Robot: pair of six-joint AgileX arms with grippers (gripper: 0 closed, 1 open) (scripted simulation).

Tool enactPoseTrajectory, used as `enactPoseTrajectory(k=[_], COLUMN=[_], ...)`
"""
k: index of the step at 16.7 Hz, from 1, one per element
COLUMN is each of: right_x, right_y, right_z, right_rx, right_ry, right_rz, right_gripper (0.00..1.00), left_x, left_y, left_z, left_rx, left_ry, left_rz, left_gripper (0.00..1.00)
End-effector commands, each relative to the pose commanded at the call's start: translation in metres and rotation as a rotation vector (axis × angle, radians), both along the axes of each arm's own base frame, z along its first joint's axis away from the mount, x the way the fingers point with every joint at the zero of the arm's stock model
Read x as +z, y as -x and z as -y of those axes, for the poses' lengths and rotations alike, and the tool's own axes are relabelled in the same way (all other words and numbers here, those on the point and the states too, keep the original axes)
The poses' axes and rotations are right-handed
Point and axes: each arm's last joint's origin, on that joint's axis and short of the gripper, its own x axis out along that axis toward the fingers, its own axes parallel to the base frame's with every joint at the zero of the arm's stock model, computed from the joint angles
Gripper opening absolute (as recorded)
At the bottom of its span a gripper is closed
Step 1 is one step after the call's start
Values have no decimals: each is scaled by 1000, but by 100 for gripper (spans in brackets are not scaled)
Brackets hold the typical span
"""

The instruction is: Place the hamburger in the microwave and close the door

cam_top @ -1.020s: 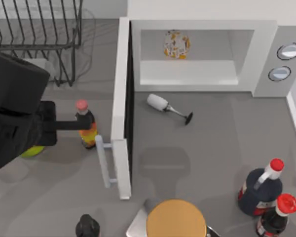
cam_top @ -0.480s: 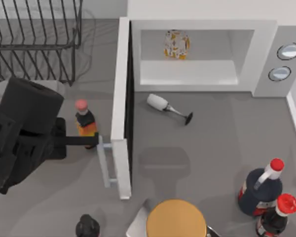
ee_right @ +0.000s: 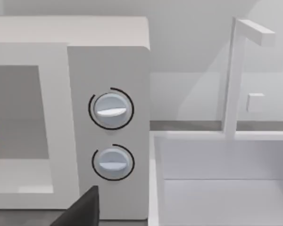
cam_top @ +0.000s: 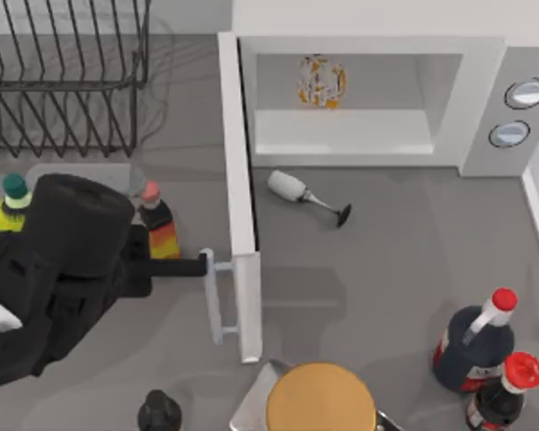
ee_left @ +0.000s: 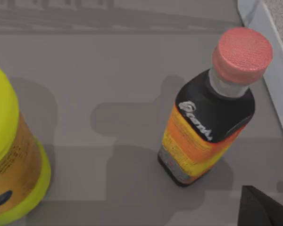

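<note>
White and box-shaped, the microwave (cam_top: pixel 377 99) stands at the far side of the grey table (cam_top: pixel 404 260), and the small cream hamburger with orange speckles (cam_top: pixel 322 82) sits inside its cavity. The tall white-framed door (cam_top: pixel 241 193) stands swung out toward the front. The left gripper (cam_top: pixel 196 266) reaches from the table's left and touches the door's white bar handle (cam_top: pixel 214 301); whether it is clenched cannot be told. An orange-labelled, pink-capped bottle (ee_left: pixel 210 106) stands just beside the arm.

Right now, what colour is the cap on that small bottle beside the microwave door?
Pinkish red, on the small bottle with its orange and yellow label. The left wrist view shows it best.
</note>
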Motion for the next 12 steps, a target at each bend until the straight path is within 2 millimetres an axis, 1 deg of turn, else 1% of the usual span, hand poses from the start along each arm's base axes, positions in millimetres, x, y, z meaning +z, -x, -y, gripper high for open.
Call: enactPoseTrajectory(k=[2,3,5,6,9,12], right_x=[0,0,0,0,0,0], right_y=[0,0,0,0,0,0], right_z=[0,0,0,0,0,0], right_rx=[0,0,0,0,0,0], right_ry=[0,0,0,0,0,0], right_rz=[0,0,0,0,0,0], right_gripper=[100,100,100,100,100,100], left_x=[0,28,30,32,31,28], left_y=[0,-3,-4,-5,-7,-3], left_z=[0,15,20,27,63,100], left_rx=[0,-53,-47,-40,-51,-63], left_ry=[0,67,66,68,65,64], left_rz=[0,79,79,81,69,67], left_gripper=[0,0,0,0,0,0])
